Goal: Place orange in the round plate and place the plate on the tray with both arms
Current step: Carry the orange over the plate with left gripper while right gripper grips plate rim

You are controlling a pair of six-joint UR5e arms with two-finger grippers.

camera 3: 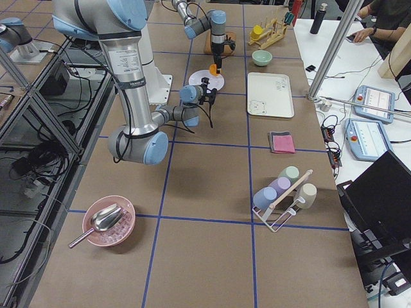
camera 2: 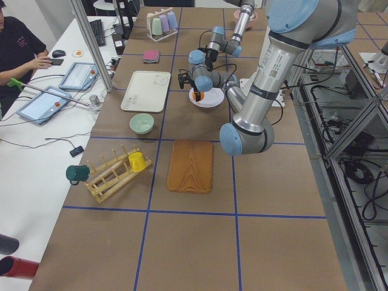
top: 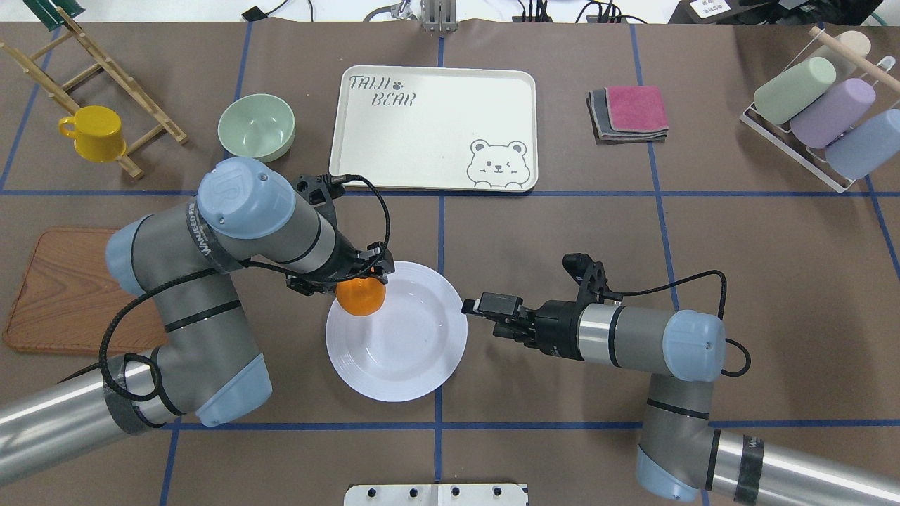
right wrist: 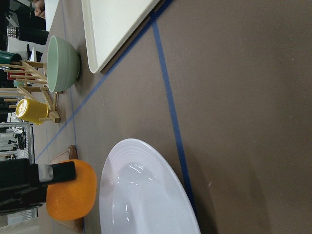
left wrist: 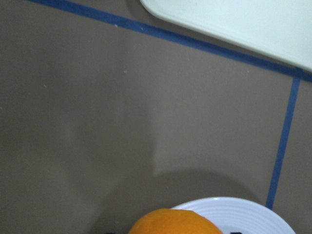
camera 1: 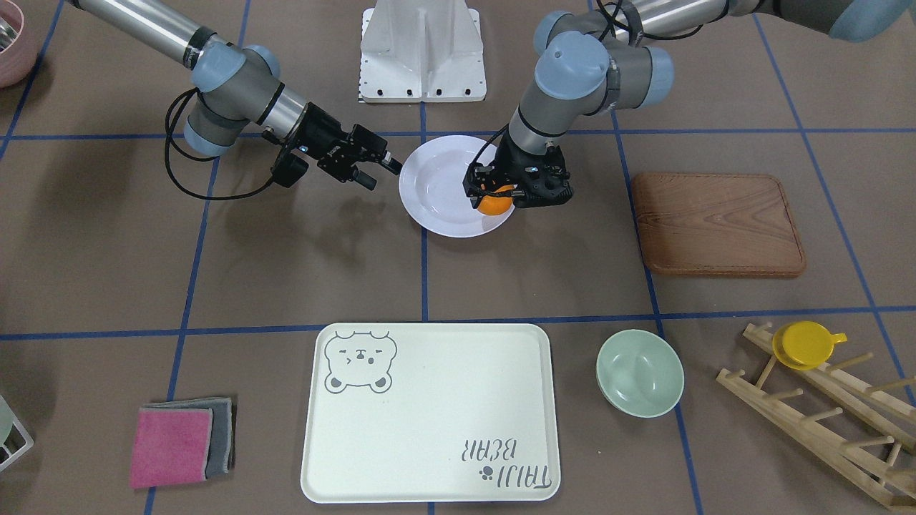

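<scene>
The orange [top: 361,296] hangs just above the round plate's [top: 401,344] far-left rim, with my left gripper [top: 360,280] shut on it from above. The front-facing view shows the orange [camera 1: 495,204] under the black fingers [camera 1: 481,182], over the white plate [camera 1: 444,193]. My right gripper [top: 470,306] lies low and slanted downward beside the plate's right rim, open [camera 1: 381,172], holding nothing. The right wrist view shows the orange [right wrist: 73,190] beside the plate [right wrist: 141,195]. The cream tray [top: 436,126] lies beyond the plate, bare.
A wooden board [top: 63,295] lies under my left arm's elbow. A green bowl [top: 256,128] sits left of the tray, with a yellow cup [top: 95,132] on a wooden rack further left. Folded cloths [top: 629,112] and a cup rack [top: 815,112] are at far right.
</scene>
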